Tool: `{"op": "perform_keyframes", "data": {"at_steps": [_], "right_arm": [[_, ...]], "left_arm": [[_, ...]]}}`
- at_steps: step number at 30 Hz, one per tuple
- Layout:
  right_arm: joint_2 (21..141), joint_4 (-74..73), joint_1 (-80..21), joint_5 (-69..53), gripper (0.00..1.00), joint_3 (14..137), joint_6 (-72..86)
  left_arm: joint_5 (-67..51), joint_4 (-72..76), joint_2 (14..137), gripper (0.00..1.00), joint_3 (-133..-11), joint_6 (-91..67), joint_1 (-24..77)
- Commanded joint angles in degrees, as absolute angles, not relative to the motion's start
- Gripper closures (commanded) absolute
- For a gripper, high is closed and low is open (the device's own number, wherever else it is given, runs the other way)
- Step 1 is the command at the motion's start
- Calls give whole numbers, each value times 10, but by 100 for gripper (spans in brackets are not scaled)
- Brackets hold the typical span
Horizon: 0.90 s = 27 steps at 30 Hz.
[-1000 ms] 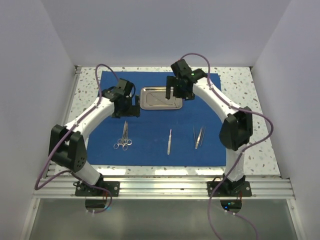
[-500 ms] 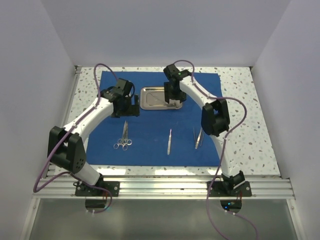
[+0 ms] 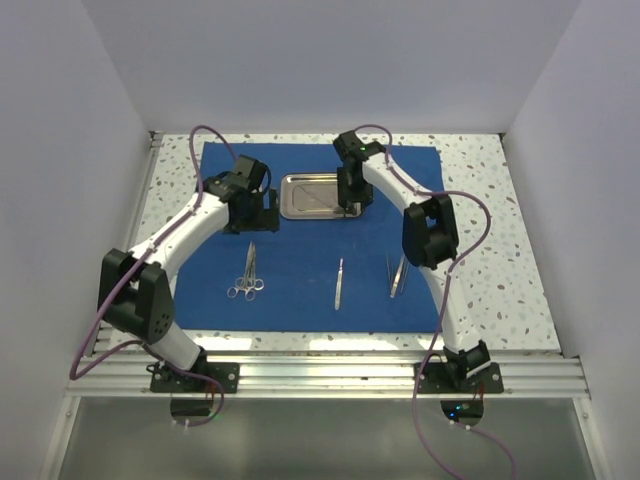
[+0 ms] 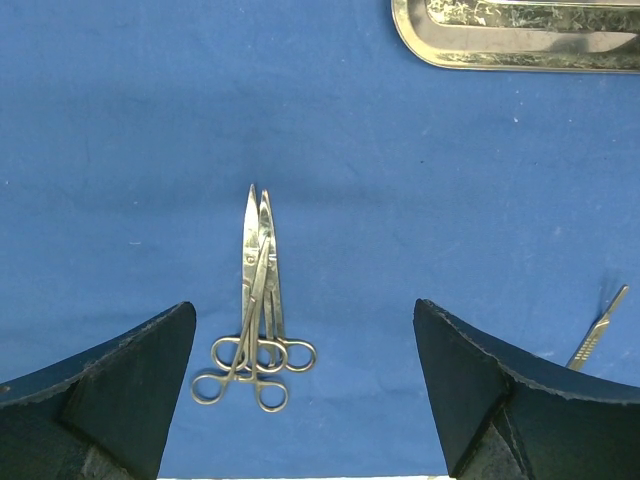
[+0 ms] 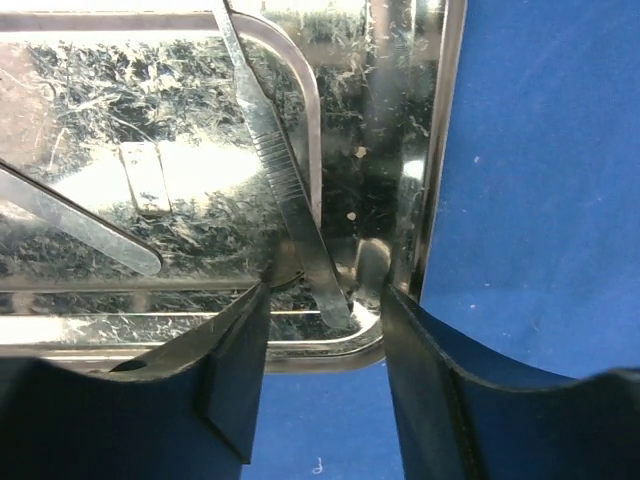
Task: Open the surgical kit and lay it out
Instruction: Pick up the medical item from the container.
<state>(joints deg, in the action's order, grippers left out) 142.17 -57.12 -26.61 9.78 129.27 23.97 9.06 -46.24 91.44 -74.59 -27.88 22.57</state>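
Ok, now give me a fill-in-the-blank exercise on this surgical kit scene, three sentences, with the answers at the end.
1. The steel tray rests on a cloth whose colour is ___.
2. The right gripper has its fingers either side of the end of a thin instrument that lies in the ___.
3. The left gripper hangs over the ring-handled scissors with its jaws ___.

Missing words: blue; tray; open.
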Motion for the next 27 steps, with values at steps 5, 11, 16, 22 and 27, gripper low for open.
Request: {"op": "perform_keyframes", "data": {"at_steps": [5,11,16,22,27], "right_arm": [[1448,-567,-268,63,60,1301,240],[1456,-566,-269,69,66,1271,245],[1477,-579,-268,82,84,1268,247],[1490,-589,-269,83,100,1271,248],[1466,-606,-268,76,100,1305,243]], "left_arm": [[100,-463,925,6,-771,-276,223],[101,-464,928,6,-772,-277,222],[102,-464,925,6,-765,-276,221],[98,-462,926,6,-761,-272,219],[93,-456,933,6,-768,-270,218]]}}
